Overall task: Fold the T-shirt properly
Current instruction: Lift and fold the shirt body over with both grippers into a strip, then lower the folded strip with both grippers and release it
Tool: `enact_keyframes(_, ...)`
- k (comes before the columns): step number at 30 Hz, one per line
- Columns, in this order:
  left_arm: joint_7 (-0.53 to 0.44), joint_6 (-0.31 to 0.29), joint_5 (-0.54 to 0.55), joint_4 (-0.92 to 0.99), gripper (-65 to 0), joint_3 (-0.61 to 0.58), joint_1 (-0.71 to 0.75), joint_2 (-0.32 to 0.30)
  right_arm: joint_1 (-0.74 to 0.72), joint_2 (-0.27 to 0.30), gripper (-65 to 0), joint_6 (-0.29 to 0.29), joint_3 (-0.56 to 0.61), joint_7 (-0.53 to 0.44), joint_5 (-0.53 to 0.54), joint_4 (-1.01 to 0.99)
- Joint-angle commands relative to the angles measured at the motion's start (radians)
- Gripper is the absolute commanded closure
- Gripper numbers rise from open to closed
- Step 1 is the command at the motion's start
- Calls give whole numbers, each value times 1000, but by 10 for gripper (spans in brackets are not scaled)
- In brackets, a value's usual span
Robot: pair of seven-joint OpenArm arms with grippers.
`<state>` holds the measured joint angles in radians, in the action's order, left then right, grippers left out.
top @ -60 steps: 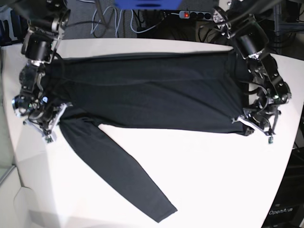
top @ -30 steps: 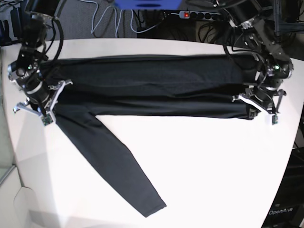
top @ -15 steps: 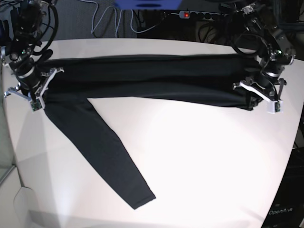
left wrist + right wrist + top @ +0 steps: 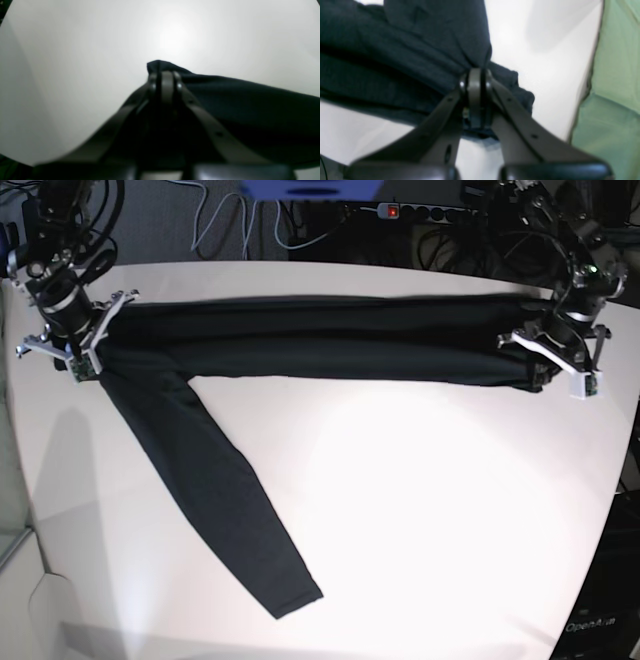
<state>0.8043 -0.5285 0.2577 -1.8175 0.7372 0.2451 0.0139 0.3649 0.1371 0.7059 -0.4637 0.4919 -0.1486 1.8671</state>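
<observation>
The black T-shirt (image 4: 320,345) is drawn into a narrow band across the far part of the white table (image 4: 430,510). One long sleeve (image 4: 210,480) trails diagonally toward the front. My left gripper (image 4: 540,370) is at the band's right end in the base view, shut on the fabric. The left wrist view shows its tips (image 4: 163,75) pinching a corner of the cloth (image 4: 250,105). My right gripper (image 4: 90,345) is shut on the band's left end. In the right wrist view, bunched fabric (image 4: 407,50) runs into the closed tips (image 4: 475,77).
A power strip (image 4: 400,210) with a red switch and loose cables (image 4: 230,225) lie behind the table's far edge. A green surface (image 4: 615,100) shows beyond the table's edge in the right wrist view. The table's left edge runs close to my right gripper.
Both grippers have moved toward the far edge with the shirt's near edge in them. The body has narrowed into a thin band. The loose sleeve has slid farther from the front.
</observation>
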Motion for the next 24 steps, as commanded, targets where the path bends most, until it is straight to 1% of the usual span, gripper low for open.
enact_keyframes(1,-29,-5,10,-15,0,2,-2,-22,-2,12,0,-8,-22,-17,5,16)
enact_keyframes(10,-29,-5,13,106,0,0,0,-70,-2,12,0,-8,-31,-17,5,10)
enact_keyframes(17,-29,-6,13,111,0,0,7,-71,16,12,0,-8,-30,-19,5,10)
enact_keyframes(22,-29,-6,13,101,0,0,40,-70,39,12,0,-8,-28,-20,5,10)
enact_keyframes(24,-29,-6,13,112,0,0,41,-71,46,12,0,-8,-28,-39,5,10)
